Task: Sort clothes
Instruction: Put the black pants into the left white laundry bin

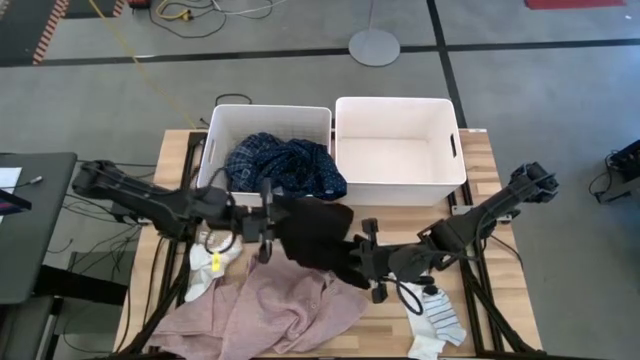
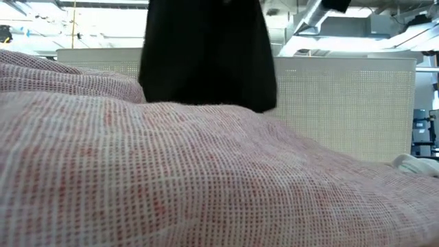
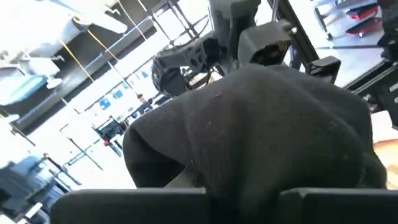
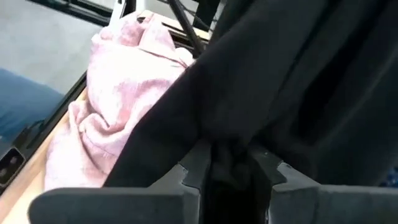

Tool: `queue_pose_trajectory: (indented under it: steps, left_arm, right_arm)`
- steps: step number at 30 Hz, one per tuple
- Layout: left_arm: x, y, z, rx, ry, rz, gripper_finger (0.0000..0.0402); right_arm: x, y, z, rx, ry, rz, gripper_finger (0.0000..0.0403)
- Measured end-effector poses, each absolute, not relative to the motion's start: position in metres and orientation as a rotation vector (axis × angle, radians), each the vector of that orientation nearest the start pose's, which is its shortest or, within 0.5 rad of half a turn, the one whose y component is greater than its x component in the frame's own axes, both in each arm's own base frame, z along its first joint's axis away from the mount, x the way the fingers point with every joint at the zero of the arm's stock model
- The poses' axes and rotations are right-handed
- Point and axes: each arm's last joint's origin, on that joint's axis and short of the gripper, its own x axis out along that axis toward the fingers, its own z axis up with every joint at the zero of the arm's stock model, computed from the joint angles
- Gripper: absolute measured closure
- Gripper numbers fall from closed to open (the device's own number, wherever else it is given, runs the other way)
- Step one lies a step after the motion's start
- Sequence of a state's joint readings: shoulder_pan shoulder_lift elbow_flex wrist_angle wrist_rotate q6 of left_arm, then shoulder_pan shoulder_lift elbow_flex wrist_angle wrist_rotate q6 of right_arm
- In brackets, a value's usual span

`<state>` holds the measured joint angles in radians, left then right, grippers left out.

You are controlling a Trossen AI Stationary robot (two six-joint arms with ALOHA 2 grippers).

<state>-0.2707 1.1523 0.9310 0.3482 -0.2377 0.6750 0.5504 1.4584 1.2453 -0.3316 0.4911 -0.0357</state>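
A black garment (image 1: 318, 238) is stretched in the air between my two grippers over the table's middle; in the low view it hangs (image 2: 206, 55) above the pink shirt. My left gripper (image 1: 268, 224) is shut on its left end. My right gripper (image 1: 366, 262) is opening on its right end. The pink shirt (image 1: 270, 310) lies crumpled on the table's near side. A navy dotted top (image 1: 285, 165) lies in the left white bin (image 1: 215, 140). A white sock (image 1: 208, 268) and a striped sock (image 1: 437, 316) lie on the table. My left gripper holds the black garment by its left end (image 3: 249, 186), coming level from the table's left side. The cloth itself hides the fingertips. The garment is lifted clear of the table and bulges out in front of the gripper. My right gripper has a gathered bunch of the black garment's right end (image 4: 230, 158) between its two fingers (image 4: 194, 167), slanting down from the table's right side. Several folds of cloth sit between them. The garment is clear of the table and spreads away from the fingers.
The right white bin (image 1: 448, 150) stands beside the left one at the table's far side, with nothing showing in it. The pink shirt fills the low view's foreground (image 2: 171, 178). A round lamp base (image 1: 374, 46) stands on the floor beyond the table.
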Motion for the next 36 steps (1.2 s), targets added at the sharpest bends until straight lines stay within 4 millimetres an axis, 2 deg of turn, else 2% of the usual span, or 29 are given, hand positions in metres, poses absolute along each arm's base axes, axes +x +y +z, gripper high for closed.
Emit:
queue_pose_trajectory:
  steps: [5, 12, 18, 24, 30, 36]
  left_arm:
    - [0.234, -0.056, 0.400, 0.691, -0.141, 0.106, 0.0393]
    - [0.219, -0.048, 0.442, 0.796, -0.085, 0.231, 0.0393]
    - [0.199, -0.039, 0.488, 0.872, -0.085, 0.412, 0.0393]
    - [0.180, -0.022, 0.521, 0.934, -0.038, 0.633, 0.0393]
    - [0.171, -0.001, 0.533, 0.976, 0.078, 0.807, 0.0393]
    - [0.177, 0.024, 0.512, 0.910, 0.244, 0.804, 0.0393]
  right_arm:
    - [0.279, 0.157, 0.317, -0.270, 0.540, 0.070, 0.0297]
    - [0.276, 0.153, 0.309, -0.205, 0.604, 0.028, 0.0261]
    - [0.274, 0.152, 0.299, -0.200, 0.633, 0.017, 0.0241]
    - [0.274, 0.152, 0.294, -0.199, 0.632, 0.016, 0.0239]
    - [0.274, 0.151, 0.286, -0.199, 0.630, 0.013, 0.0243]
    - [0.274, 0.151, 0.285, -0.183, 0.629, 0.008, 0.0243]
